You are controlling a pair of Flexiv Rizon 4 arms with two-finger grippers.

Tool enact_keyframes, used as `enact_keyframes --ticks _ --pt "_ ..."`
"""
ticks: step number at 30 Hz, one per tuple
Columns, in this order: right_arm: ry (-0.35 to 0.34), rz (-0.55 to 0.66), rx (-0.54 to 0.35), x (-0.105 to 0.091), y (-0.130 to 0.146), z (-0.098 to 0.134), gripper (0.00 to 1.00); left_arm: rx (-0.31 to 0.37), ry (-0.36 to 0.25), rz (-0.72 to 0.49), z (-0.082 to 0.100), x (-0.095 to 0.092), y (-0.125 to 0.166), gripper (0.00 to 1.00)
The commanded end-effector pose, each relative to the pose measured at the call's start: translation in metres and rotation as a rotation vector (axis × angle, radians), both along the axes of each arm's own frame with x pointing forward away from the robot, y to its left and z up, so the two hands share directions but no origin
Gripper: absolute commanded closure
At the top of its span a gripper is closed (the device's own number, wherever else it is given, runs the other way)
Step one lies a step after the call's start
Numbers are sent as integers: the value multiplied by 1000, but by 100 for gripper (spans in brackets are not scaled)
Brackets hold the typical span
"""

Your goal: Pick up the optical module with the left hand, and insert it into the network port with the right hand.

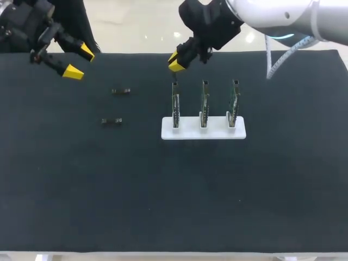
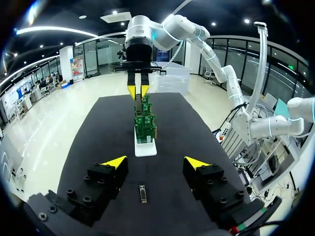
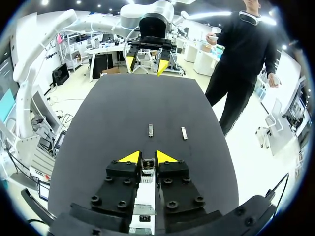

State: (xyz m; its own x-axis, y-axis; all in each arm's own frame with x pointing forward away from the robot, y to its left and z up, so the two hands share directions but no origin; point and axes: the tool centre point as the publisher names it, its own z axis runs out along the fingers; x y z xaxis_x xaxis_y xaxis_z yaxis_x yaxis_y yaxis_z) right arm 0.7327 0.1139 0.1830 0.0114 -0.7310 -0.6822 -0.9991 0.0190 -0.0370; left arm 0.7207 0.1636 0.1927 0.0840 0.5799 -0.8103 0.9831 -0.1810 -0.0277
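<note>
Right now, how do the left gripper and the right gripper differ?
The left gripper is open wide and empty; the right gripper is nearly closed, clamped on a small optical module. The left gripper hangs over the far left corner of the mat; the right gripper sits just above the leftmost board on the white stand. Both have yellow tips.

table cover [image 1: 163, 190]: matt black cloth | stand [image 1: 185, 133]: smooth white plastic | boards [image 1: 203, 103]: glossy green | optical module [image 1: 120, 91]: dull metal
</note>
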Motion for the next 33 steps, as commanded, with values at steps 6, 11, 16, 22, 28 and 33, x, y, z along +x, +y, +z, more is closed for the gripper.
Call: enact_keyframes --ticks 6,11,16,22,28,33 --pt "13 -9 -2 -1 0 1 100 3 2 -2 0 1 0 0" --pt "17 -14 1 -1 -1 1 100 3 2 -2 0 1 0 0" --pt "23 -20 6 -1 -1 0 100 3 2 -2 0 1 0 0" --pt "34 -29 4 -1 0 0 100 3 2 -2 0 1 0 0" --pt "40 -32 -2 -1 0 -1 100 3 2 -2 0 1 0 0" --pt "41 -35 -5 -1 -1 -3 100 3 2 -2 0 1 0 0"
